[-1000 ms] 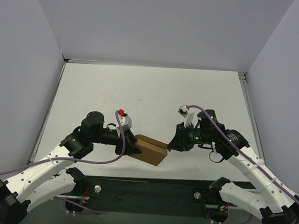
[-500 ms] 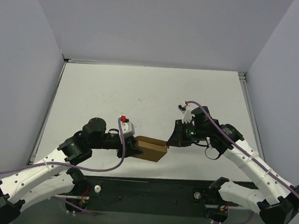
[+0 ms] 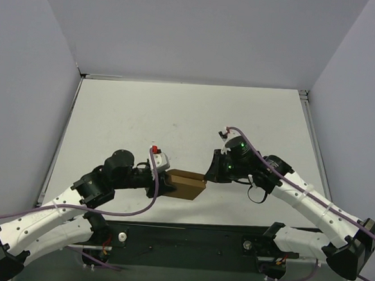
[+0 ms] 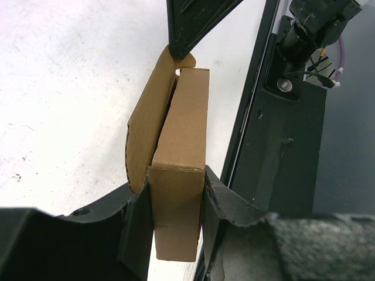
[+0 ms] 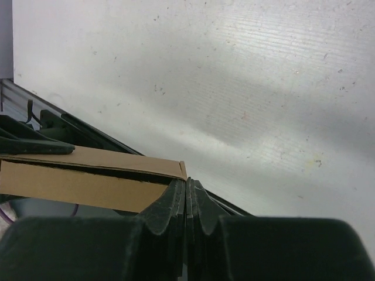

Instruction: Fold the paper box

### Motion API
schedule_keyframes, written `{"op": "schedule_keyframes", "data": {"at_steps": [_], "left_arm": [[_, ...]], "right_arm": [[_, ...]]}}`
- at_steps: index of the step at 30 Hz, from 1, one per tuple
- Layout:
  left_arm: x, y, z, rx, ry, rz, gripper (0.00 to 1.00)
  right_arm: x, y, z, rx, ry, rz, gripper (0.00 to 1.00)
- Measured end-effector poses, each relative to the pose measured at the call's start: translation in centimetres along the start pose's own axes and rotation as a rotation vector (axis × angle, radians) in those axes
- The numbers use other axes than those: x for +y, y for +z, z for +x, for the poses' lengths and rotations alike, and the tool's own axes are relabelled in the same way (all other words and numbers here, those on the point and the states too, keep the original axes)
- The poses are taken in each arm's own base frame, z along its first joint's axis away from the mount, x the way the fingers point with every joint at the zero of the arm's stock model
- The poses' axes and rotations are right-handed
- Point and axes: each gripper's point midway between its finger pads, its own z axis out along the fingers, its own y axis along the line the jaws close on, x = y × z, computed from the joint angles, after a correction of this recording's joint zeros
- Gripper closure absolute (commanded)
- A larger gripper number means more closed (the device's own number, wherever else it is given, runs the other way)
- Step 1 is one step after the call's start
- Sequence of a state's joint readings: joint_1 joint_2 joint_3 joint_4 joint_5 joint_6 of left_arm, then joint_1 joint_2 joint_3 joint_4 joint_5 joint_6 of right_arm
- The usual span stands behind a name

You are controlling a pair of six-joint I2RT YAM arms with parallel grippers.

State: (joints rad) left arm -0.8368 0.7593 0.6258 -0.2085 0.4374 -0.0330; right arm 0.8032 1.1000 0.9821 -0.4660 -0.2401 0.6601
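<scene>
The paper box (image 3: pixel 186 184) is a small brown cardboard box held up above the table. My left gripper (image 3: pixel 162 184) is shut on its left end. In the left wrist view the box (image 4: pixel 179 134) sits between my left gripper's jaws (image 4: pixel 174 196), with one side flap (image 4: pixel 143 129) standing slightly away from the body. My right gripper (image 3: pixel 207 174) is nearly shut, its tip pinching the box's far right end. In the right wrist view the box (image 5: pixel 88 175) lies just left of the closed right gripper (image 5: pixel 186 186). The right fingers (image 4: pixel 190 23) show at the top of the left wrist view.
The black base plate (image 3: pixel 187 240) with both arm mounts runs along the near edge. Grey walls (image 3: pixel 23 103) enclose the white table (image 3: pixel 176 120) on the left, back and right. A metal rail (image 3: pixel 313 136) lines the right side.
My right gripper has moved left and a little farther back, staying at the box's right end. My left gripper and the box have turned more level.
</scene>
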Motion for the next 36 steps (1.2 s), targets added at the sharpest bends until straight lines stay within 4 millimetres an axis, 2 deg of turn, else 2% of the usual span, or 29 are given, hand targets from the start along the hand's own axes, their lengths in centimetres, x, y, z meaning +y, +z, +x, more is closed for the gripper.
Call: {"op": "schedule_keyframes", "data": {"at_steps": [16, 36], "left_arm": [[0.5, -0.4, -0.1, -0.022, -0.135, -0.075, 0.70], [2.1, -0.3, -0.5, -0.170, -0.331, -0.194, 0.73]], "right_arm": [[0.4, 0.4, -0.3, -0.067, -0.019, 0.051, 1.00], [0.4, 0.6, -1.6, -0.133, -0.006, 0.069, 1.00]]}}
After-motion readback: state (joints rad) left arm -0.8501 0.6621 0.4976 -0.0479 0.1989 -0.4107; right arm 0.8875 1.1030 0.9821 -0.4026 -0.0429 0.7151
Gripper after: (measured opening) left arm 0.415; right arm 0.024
